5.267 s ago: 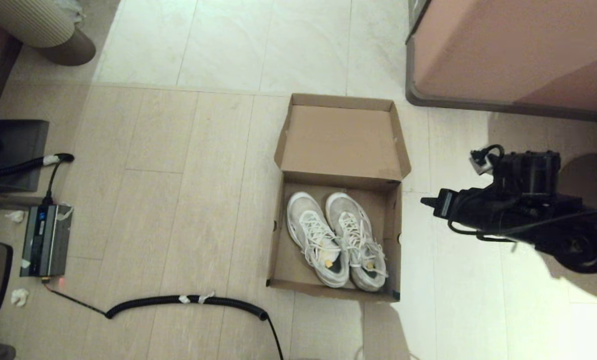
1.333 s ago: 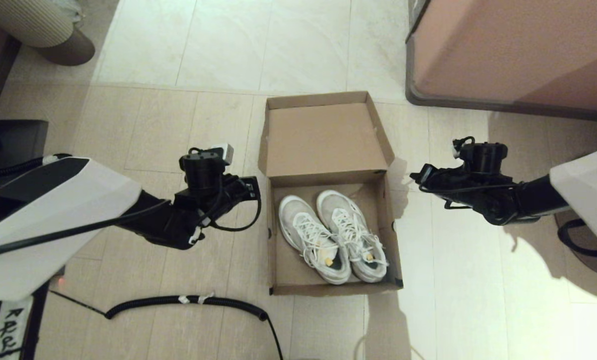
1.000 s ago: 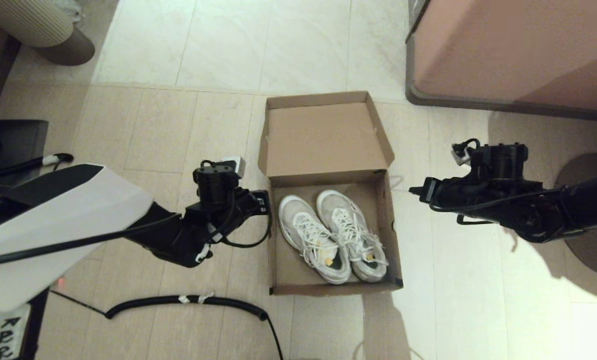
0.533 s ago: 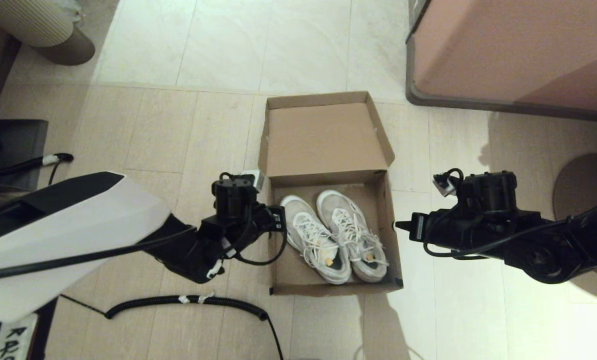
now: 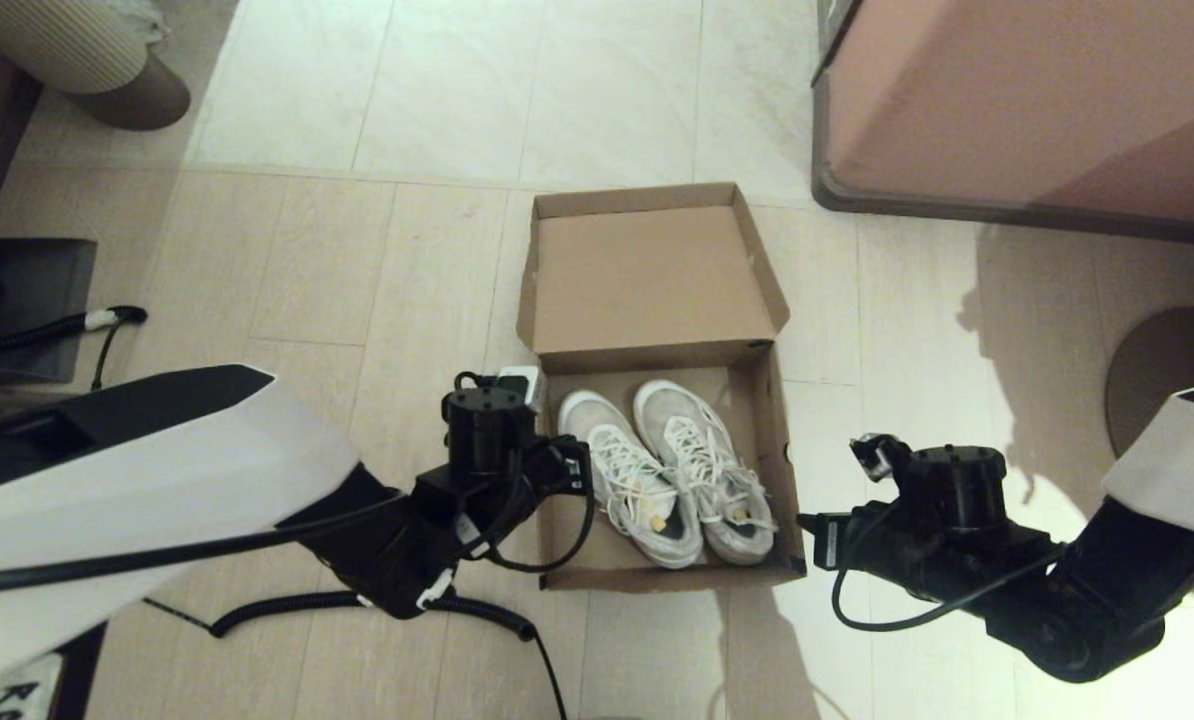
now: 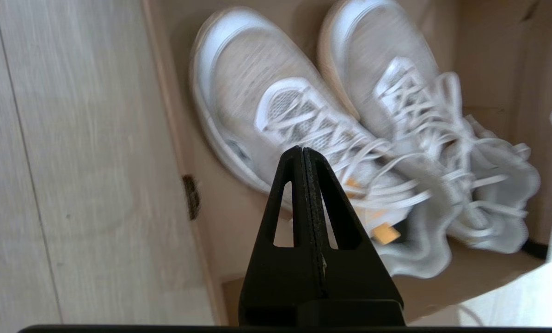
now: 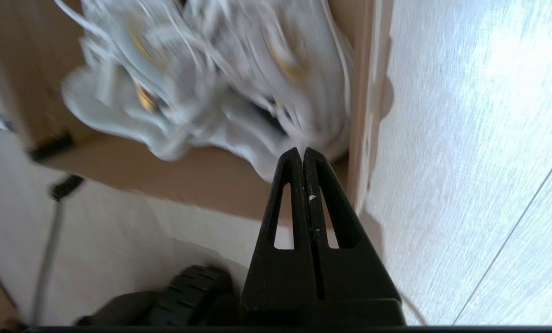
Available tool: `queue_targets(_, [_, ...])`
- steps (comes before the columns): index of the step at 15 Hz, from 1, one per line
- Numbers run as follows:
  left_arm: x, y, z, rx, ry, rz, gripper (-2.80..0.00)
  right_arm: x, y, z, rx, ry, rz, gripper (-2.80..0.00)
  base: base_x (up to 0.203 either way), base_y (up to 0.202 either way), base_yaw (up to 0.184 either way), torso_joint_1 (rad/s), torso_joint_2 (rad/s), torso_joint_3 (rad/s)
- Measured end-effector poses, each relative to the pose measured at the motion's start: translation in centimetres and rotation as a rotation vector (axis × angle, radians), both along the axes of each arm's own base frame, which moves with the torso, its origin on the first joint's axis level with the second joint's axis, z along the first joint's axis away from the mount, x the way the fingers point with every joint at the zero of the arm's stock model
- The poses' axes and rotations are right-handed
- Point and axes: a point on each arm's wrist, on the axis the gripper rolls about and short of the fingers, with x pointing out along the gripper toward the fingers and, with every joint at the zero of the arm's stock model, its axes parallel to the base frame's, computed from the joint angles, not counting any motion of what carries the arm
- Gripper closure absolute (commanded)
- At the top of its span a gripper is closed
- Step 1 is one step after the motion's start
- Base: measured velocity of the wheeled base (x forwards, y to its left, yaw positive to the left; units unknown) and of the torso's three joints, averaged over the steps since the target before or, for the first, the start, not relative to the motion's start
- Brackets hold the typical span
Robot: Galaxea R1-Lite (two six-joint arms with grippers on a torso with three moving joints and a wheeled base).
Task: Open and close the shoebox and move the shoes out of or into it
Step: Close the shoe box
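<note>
The brown cardboard shoebox (image 5: 657, 578) stands on the floor with its hinged lid (image 5: 647, 275) flipped open to the far side. Both white mesh shoes (image 5: 662, 480) lie side by side inside, toes toward the lid. My left gripper (image 5: 579, 472) hovers at the box's left wall, shut and empty. In the left wrist view that gripper (image 6: 302, 150) sits above the left shoe (image 6: 276, 106). My right gripper (image 5: 805, 523) hangs just outside the box's near right corner, shut and empty. In the right wrist view it (image 7: 302, 151) points at the blurred shoes (image 7: 211, 69) past the box wall (image 7: 364, 92).
A large pinkish-brown furniture block (image 5: 1007, 100) stands at the far right. A black corrugated cable (image 5: 377, 600) lies on the floor near the box's front left. A ribbed beige object (image 5: 67, 50) sits far left, and a dark round base (image 5: 1157, 370) at the right.
Both arms have swung nearer along the box's sides. The left gripper has reached the left wall over the shoes; the right gripper has dropped to the near right corner. The box has shifted slightly left and turned a little, the shoes still inside.
</note>
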Motion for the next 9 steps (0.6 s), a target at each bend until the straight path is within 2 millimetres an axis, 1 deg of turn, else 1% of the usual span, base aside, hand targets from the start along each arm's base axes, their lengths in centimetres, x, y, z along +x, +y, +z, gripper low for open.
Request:
queue_targets(3, [-0.1,0.1,1.4,-0.034,-0.050,0.001,0.00,-0.5,0.2,-2.6,-0.012,0.006,0.004,0.00,0.000,0.000,0.000,0.000,0.00,0.000])
queue_targets(5, [-0.2,0.1,2.0,-0.045,-0.067,0.000,0.00,-0.3,0.5,-3.9,-0.037,-0.007,-0.005,0.00,0.000,0.000,0.000,0.000,0.00,0.000])
queue_targets(7, [-0.3,0.2,2.6,-0.054,-0.079,0.000,0.00,0.2,0.8,-4.9,-0.043,-0.051,-0.013,0.00,0.000,0.000,0.000,0.000,0.00,0.000])
queue_targets(9, [-0.4,0.3,3.0,-0.060,-0.088,0.000,0.00,0.4,1.0,-5.8,-0.051,-0.048,-0.016,0.00,0.000,0.000,0.000,0.000,0.00,0.000])
